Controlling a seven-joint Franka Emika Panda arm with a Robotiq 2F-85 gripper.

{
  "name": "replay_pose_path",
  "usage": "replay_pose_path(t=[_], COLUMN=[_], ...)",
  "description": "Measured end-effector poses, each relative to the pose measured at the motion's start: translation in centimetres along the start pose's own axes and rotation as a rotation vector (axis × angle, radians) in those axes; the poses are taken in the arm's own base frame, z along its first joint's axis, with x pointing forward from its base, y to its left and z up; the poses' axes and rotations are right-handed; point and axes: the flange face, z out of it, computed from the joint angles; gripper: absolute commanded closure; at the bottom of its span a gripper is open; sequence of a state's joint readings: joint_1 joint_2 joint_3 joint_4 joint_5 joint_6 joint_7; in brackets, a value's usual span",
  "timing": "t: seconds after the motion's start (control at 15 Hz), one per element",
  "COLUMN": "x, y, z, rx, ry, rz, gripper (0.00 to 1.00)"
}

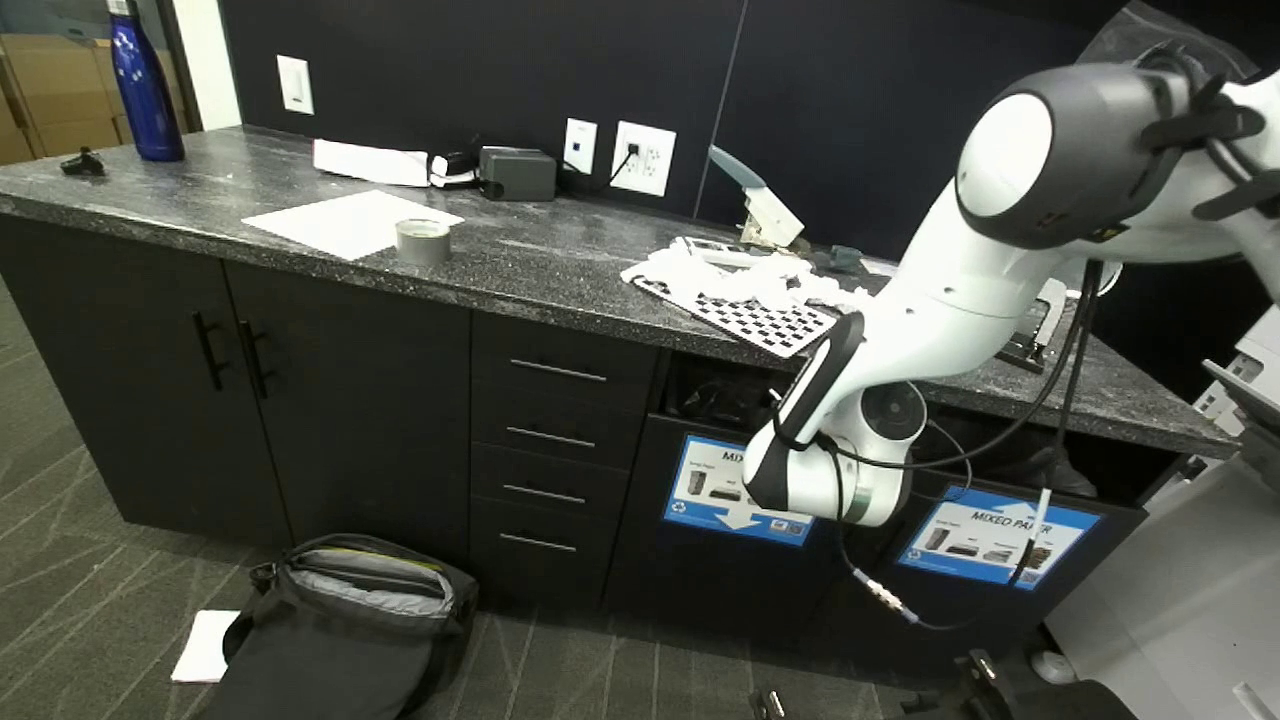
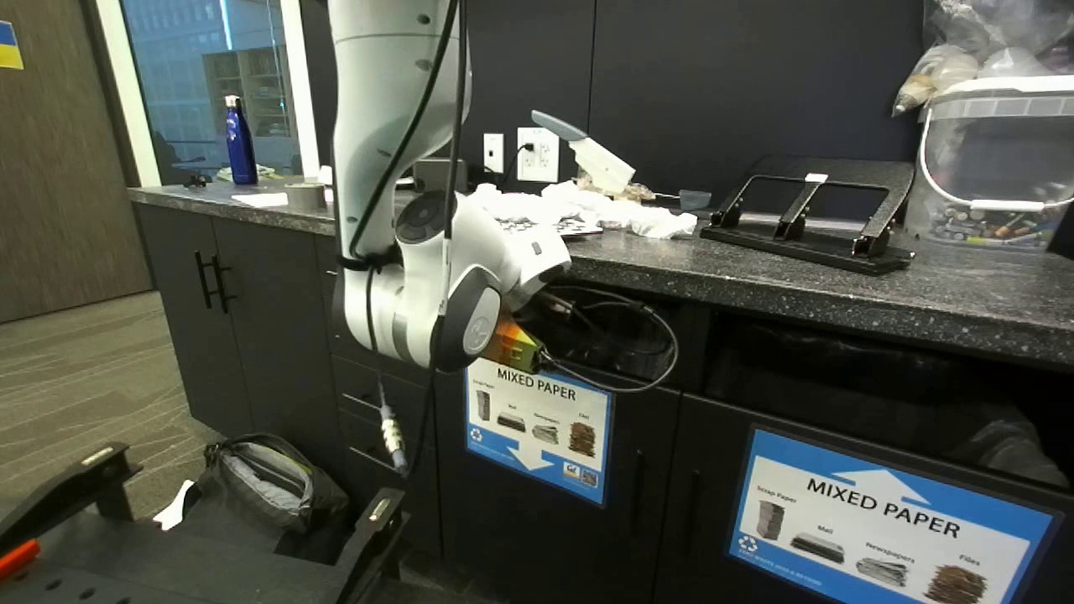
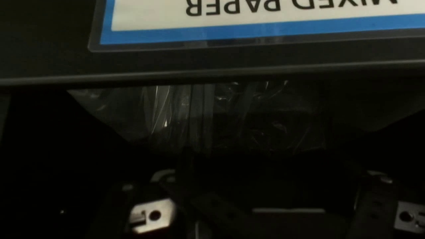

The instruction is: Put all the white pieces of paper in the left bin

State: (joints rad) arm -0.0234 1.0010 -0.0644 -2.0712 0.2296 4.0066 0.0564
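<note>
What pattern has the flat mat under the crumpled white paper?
Black-and-white checkered mat, clearest in an exterior view.

the counter looks stony, speckled; on it, matt, crumpled white pieces of paper and a glossy bottle; beneath it, a smooth, matt left bin, crinkled shiny plastic.

Panda arm angled dn, bent sharply @ wrist; claw v. dim in wrist view, spread wide.
</note>
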Motion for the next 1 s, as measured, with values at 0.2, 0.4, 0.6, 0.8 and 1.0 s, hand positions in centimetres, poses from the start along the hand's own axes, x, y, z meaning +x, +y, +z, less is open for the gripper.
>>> replay_pose_path(t=[0.2,0.4,0.6,0.8,1.0], x=[0.1,1.1,3.1,6.0,11.6], y=[-0.4,-1.0,-1.6,-1.8,-2.1], z=[-3.2,-6.0,-8.5,-10.7,-12.0], rx=[0.013,0.040,0.060,0.055,0.033], ry=[-0.135,-0.310,-0.482,-0.621,-0.684], rz=[-0.028,-0.043,-0.037,0.008,0.087], gripper=[0.00,0.00,0.00,0.00,0.00])
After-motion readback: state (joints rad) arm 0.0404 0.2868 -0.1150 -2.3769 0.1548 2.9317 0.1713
